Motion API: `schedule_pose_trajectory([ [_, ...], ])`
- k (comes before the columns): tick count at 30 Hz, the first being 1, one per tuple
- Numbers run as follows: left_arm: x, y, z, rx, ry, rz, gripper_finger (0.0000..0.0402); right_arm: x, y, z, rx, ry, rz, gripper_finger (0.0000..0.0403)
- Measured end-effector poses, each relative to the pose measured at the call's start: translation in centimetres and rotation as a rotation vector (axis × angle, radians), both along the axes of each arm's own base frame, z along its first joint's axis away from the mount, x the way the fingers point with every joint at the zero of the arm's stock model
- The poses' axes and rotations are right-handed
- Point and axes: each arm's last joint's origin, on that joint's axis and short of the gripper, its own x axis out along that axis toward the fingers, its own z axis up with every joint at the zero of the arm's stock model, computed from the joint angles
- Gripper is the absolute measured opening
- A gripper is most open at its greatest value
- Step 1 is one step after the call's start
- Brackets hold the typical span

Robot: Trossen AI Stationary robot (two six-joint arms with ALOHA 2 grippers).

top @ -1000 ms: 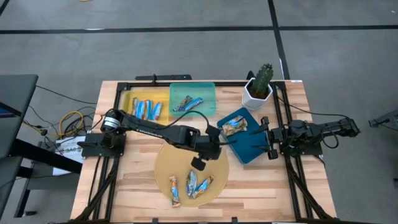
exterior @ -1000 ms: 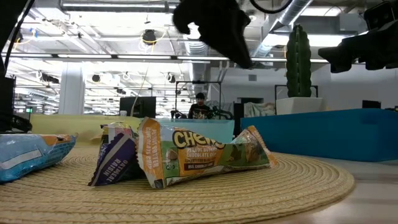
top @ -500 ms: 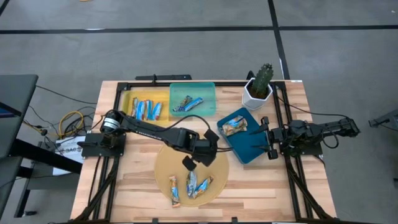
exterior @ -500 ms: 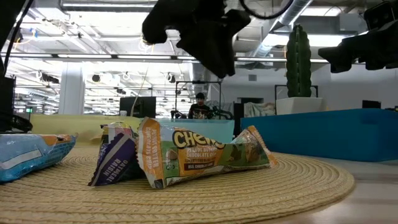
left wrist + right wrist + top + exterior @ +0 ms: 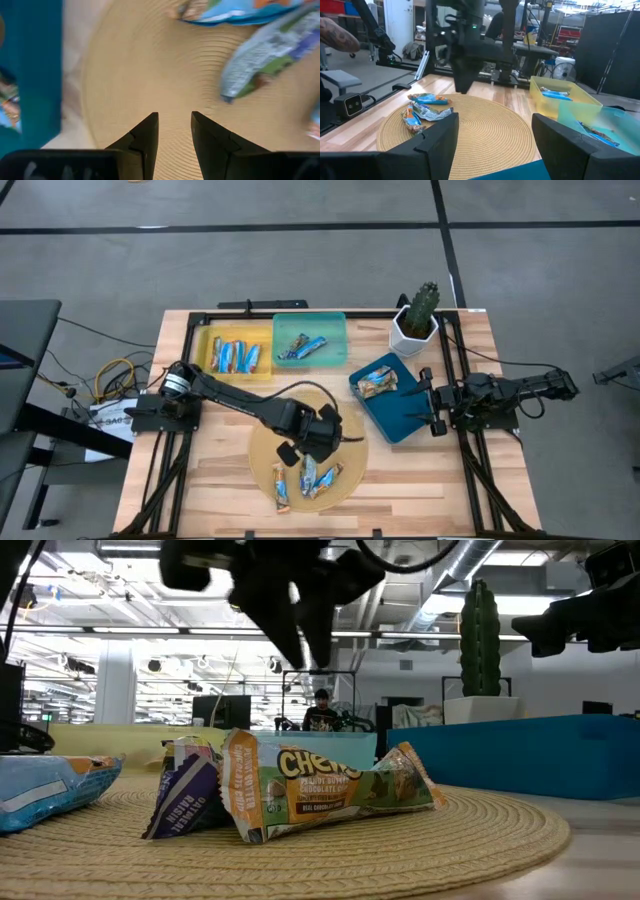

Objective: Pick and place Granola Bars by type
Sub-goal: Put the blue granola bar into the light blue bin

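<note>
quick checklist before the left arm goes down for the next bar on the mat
1. Left gripper empty: ok, nothing shows between its fingers in the left wrist view.
2. Left gripper open: ok, a narrow gap shows between the fingers; whether it is wide enough for a bar, cannot tell.
3. Bars left on the woven mat: ok, three lie near its front edge.
4. Gripper lined up over a bar: not ok, it hangs over bare mat beside them.
5. Bars separated: not ok, two lie close together and look to be touching, the third lies apart.
6. Right gripper out of the way: ok, it waits by the dark blue tray.
</note>
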Motion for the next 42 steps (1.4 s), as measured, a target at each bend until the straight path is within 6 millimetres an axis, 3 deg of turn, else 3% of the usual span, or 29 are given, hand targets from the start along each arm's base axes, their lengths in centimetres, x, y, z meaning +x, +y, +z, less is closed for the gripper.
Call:
schedule_pose_trajectory([
  [8, -1.5, -3.4, 0.0, -0.032, 0.034, -0.112, 0.0109, 0.0, 0.0, 0.0, 0.0, 0.0, 0.0, 0.0244],
  [14, -4.5, -5.0, -0.4, -0.042, -0.094, -0.243, 0.0109, 0.0, 0.0, 0.0, 0.0, 0.0, 0.0, 0.0244],
  [20, -7.5, -5.9, -1.9, 0.0, -0.231, -0.326, 0.0109, 0.0, 0.0, 0.0, 0.0, 0.0, 0.0, 0.0244],
  [26, -9.3, -6.5, -4.2, 0.095, -0.247, -0.345, 0.0109, 0.0, 0.0, 0.0, 0.0, 0.0, 0.0, 0.0244],
  [30, -10.5, -6.7, -6.1, 0.252, -0.233, -0.527, 0.0109, 0.0, 0.0, 0.0, 0.0, 0.0, 0.0, 0.0244],
  [36, -11.2, -7.2, -7.7, 0.47, -0.345, -0.701, 0.0109, 0.0, 0.0, 0.0, 0.0, 0.0, 0.0, 0.0244],
  [42, -11.2, -7.3, -8.0, 0.453, -0.377, -0.767, 0.0109, 0.0, 0.0, 0.0, 0.0, 0.0, 0.0, 0.0244],
])
